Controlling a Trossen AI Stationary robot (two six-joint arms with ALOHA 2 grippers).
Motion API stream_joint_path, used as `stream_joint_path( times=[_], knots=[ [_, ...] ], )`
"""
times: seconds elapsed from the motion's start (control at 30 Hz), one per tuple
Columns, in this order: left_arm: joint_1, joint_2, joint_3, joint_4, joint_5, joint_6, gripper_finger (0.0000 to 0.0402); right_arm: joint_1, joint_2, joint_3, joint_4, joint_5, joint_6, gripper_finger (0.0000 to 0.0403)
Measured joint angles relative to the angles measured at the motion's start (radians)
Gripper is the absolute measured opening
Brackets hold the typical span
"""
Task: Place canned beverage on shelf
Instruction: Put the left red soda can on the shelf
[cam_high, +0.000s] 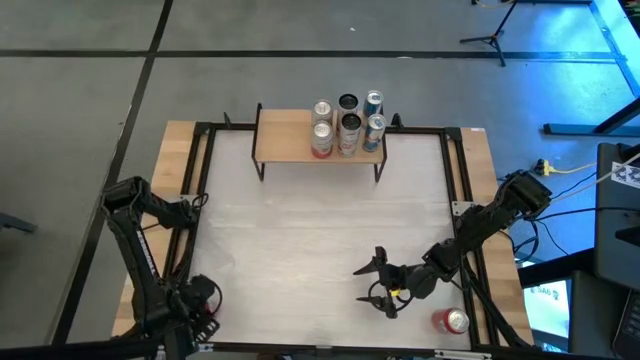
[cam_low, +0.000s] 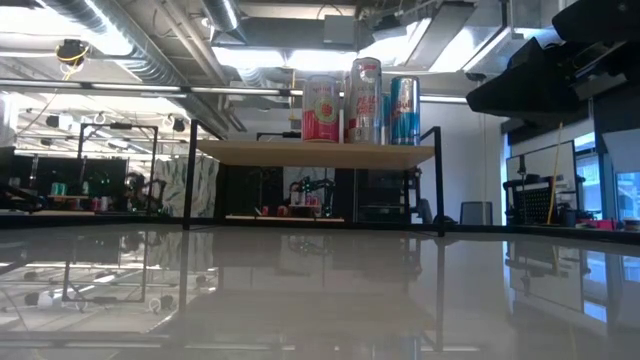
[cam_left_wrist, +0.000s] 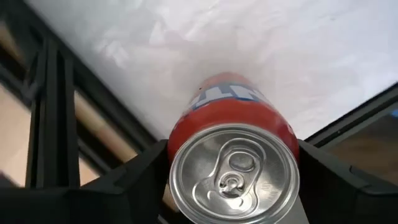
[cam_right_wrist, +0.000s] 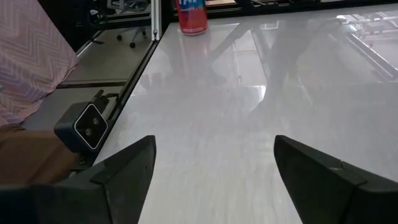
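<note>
bench (cam_high: 300, 230): white, mostly bare | shelf (cam_high: 290, 145): far centre, six cans (cam_high: 347, 123) on its right half | right gripper (cam_high: 385, 283): near right, fingers apart, empty | left gripper (cam_high: 200, 300): near-left corner, fingers clamped on red can (cam_left_wrist: 233, 134), lid toward wrist; can hidden from above | second red can (cam_high: 450, 320): near right, just beside right arm, axis unclear

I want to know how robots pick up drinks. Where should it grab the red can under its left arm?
Grab the red can by its round side, a little below the rim, coming straight down from above. It stands upright with its lid facing up, and the left gripper hangs right over it. The curved wall gives two opposite sides to squeeze; the flat lid doesn't.
</note>
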Motion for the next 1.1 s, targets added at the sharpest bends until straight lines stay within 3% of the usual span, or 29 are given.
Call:
stream_joint_path(
  times=[0.5,0.7,1.1],
  knots=[
    [0.208,-0.112,-0.001,-0.011,-0.148,0.44,0.0273,0.0,-0.031,-0.001,-0.021,-0.034,-0.097,0.0321],
    [0.354,-0.143,-0.001,-0.013,-0.163,0.712,0.0274,0.0,-0.116,-0.001,-0.122,-0.027,-0.198,0.0321],
    [0.687,-0.145,-0.001,0.071,-0.126,1.458,0.0275,-0.035,-0.149,-0.001,-0.265,0.195,-0.262,0.0321]
  ],
)
